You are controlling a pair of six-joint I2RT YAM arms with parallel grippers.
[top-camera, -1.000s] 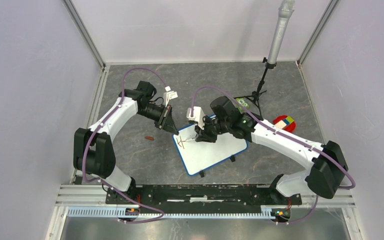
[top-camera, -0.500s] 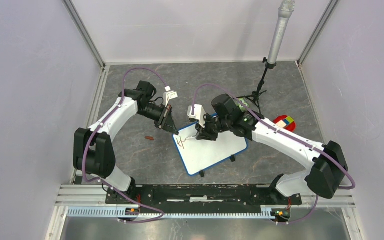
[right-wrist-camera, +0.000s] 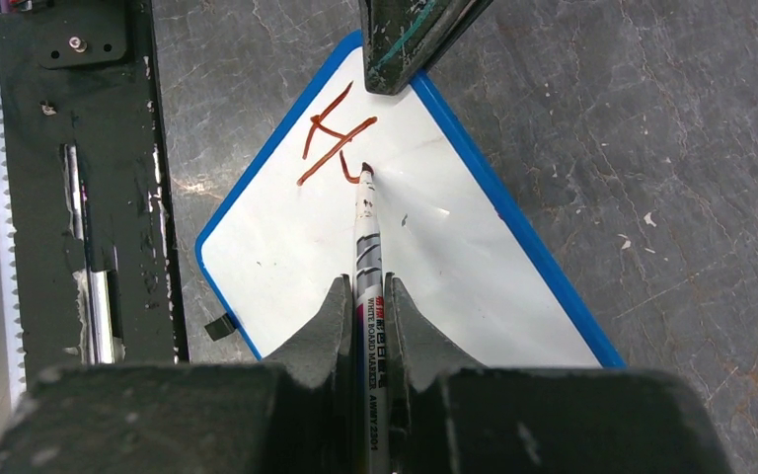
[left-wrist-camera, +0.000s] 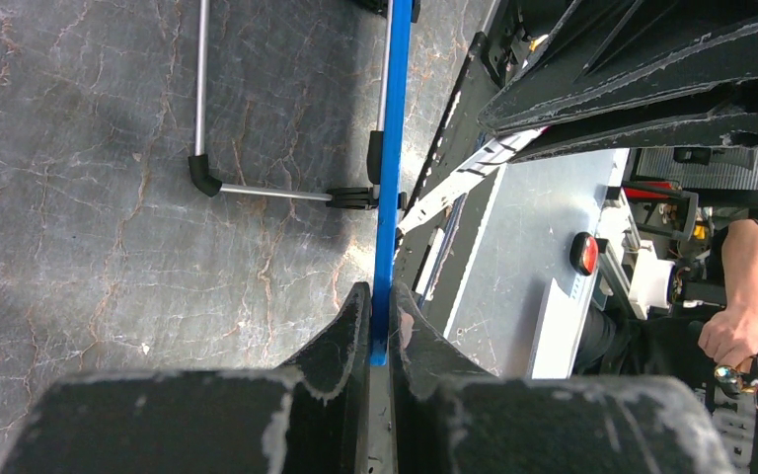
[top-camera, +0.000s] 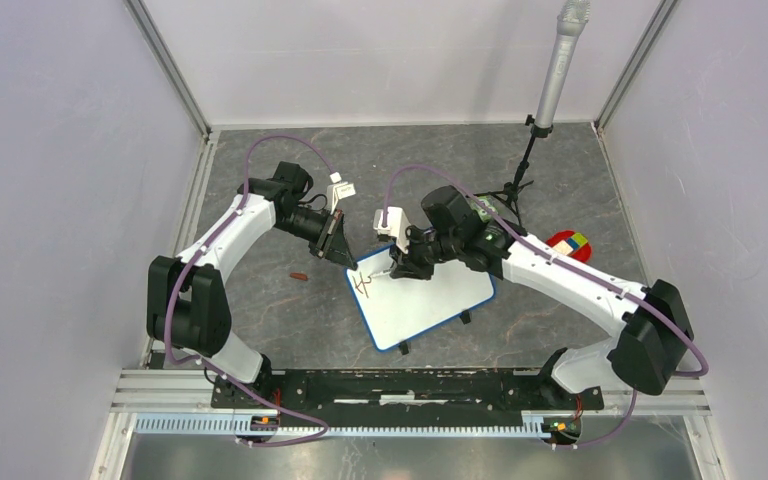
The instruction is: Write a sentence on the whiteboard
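Whiteboard [top-camera: 430, 305] long axis diagonal | marker [right-wrist-camera: 366, 237] tip on sentence [right-wrist-camera: 331, 138], pointing toward left pincer [right-wrist-camera: 392, 84]

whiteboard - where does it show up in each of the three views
top external: whiteboard at centre, tilted, between the arms.
left wrist: only its blue edge, a vertical strip running down into the left gripper.
right wrist: centre, tilted, under the marker.
shared landmark: the left gripper clamped on the board's corner.
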